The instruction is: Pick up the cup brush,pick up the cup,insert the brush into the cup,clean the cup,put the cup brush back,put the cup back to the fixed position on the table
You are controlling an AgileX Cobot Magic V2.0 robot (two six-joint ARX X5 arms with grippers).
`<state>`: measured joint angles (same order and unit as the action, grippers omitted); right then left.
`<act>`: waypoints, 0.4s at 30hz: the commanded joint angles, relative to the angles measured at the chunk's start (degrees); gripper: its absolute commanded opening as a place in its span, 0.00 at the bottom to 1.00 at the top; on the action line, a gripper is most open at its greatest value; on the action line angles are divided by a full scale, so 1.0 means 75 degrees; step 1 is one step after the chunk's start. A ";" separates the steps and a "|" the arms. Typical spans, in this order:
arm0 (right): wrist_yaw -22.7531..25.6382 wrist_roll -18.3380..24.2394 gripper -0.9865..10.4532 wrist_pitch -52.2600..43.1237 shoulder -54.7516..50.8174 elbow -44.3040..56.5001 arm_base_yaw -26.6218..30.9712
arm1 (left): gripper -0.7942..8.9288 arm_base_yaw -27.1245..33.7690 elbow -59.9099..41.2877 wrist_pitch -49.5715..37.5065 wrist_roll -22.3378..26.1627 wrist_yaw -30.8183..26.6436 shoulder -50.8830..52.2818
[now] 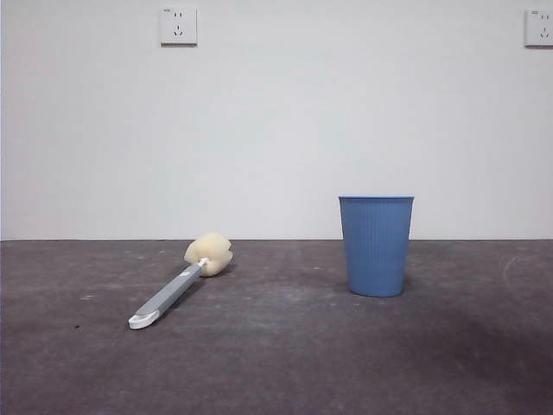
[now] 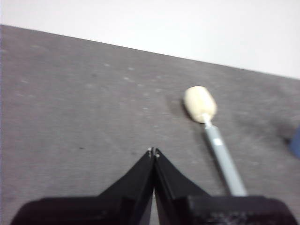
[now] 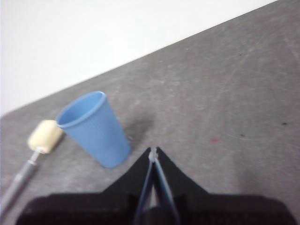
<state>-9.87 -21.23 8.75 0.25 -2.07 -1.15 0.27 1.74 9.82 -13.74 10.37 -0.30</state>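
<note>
The cup brush (image 1: 177, 284) lies flat on the dark grey table (image 1: 276, 363), left of centre, its cream sponge head toward the wall and its white tip toward the camera. The blue ribbed cup (image 1: 376, 245) stands upright right of centre, mouth up. Neither arm shows in the front view. In the left wrist view the left gripper (image 2: 153, 151) hovers shut above bare table, apart from the cup brush (image 2: 213, 137). In the right wrist view the right gripper (image 3: 153, 151) is shut and empty, a short way from the cup (image 3: 95, 128), with the cup brush (image 3: 37, 150) to the left of it.
A white wall rises behind the table, with a power socket (image 1: 178, 26) at upper left and another (image 1: 539, 28) at the upper right edge. Faint pale scuffs mark the table top.
</note>
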 commanded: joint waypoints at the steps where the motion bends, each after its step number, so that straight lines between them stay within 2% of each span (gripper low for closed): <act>1: -0.0105 -0.0341 0.08 -0.0131 0.0000 -0.0393 -0.0009 | 0.08 0.0020 0.0396 0.0017 -0.0562 0.0099 0.0015; 5: -0.0382 -0.0358 0.08 -0.0117 0.0233 -0.0956 -0.0017 | 0.08 0.0017 0.0997 0.0332 -0.0629 0.0274 -0.0102; 12: -0.1515 -0.0038 0.08 0.0507 0.1244 -0.2314 -0.0020 | 0.08 0.0017 0.2337 0.1381 -0.0449 0.1233 -0.0883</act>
<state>-20.36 -22.65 12.19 8.75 -18.22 -1.15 0.27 18.26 19.68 -17.65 18.50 -6.42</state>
